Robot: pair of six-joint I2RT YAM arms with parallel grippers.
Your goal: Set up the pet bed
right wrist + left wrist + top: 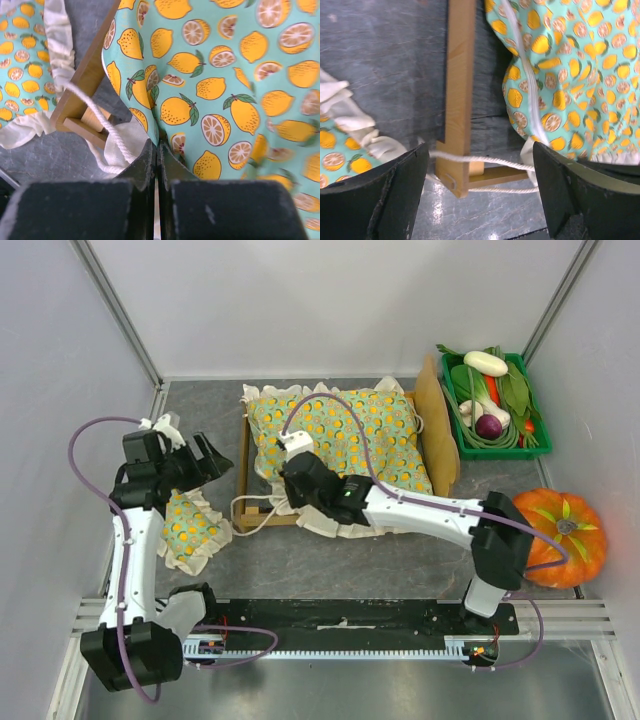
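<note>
The pet bed [244, 455] lies at the table's middle, its light-wood frame mostly covered by the green orange-dotted frilled cushion [345, 440]. Its arched headboard [433, 420] is at the right end. My right gripper [290, 480] is over the cushion's near left corner. In the right wrist view it [159, 147] is shut on a fold of the cushion [225, 75]. My left gripper [222, 460] is open and empty just left of the frame. In its view it [477, 160] frames the bed's wooden corner [460, 90] and a white cord [485, 160]. The small matching pillow [190, 530] lies below it.
A green crate of vegetables [495, 405] stands at the back right. An orange pumpkin [560, 535] sits at the right edge by the right arm's base. Grey walls close in the left, back and right sides. White cord loops [250, 510] trail off the frame's near left corner.
</note>
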